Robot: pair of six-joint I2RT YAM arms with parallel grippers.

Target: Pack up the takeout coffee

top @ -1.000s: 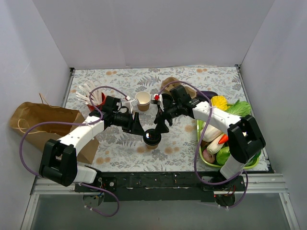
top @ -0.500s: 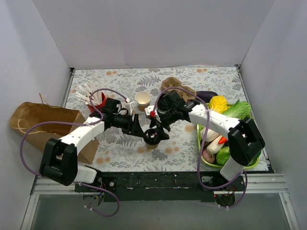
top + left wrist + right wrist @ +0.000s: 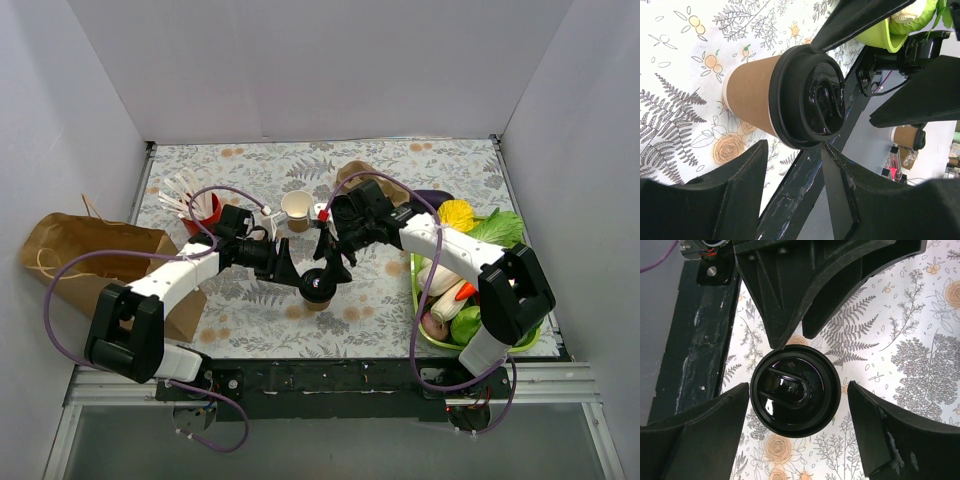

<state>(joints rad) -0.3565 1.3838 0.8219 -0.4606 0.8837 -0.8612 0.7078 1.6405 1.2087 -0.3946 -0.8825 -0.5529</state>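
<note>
At the near middle of the flower-printed desk (image 3: 400,160), the takeout coffee (image 3: 318,288) stands upright, a brown-walled paper cup capped with a round black lid (image 3: 795,390), as two robot arms meet over it. The right pincer (image 3: 332,268) hangs above the cup with its jaws spread wide. In the right wrist view its fingers (image 3: 695,430) flank the lid on both sides with bare desk showing in each gap. The left pincer (image 3: 796,150) reaches in from the left, partly spread and holding nothing. The cup sits just past its fingertips, and one tip lies right at the lid's rim; whether it touches cannot be told.

Behind the pair stands an open cream cup (image 3: 297,206). A red cup of white sticks (image 3: 207,208) is off to its left, and a brown pulp carrier (image 3: 360,175) lies to its right, toward the back. A brown paper bag (image 3: 90,255) lies at the desk's left edge, and a green tray (image 3: 414,265) of vegetables sits at the right.
</note>
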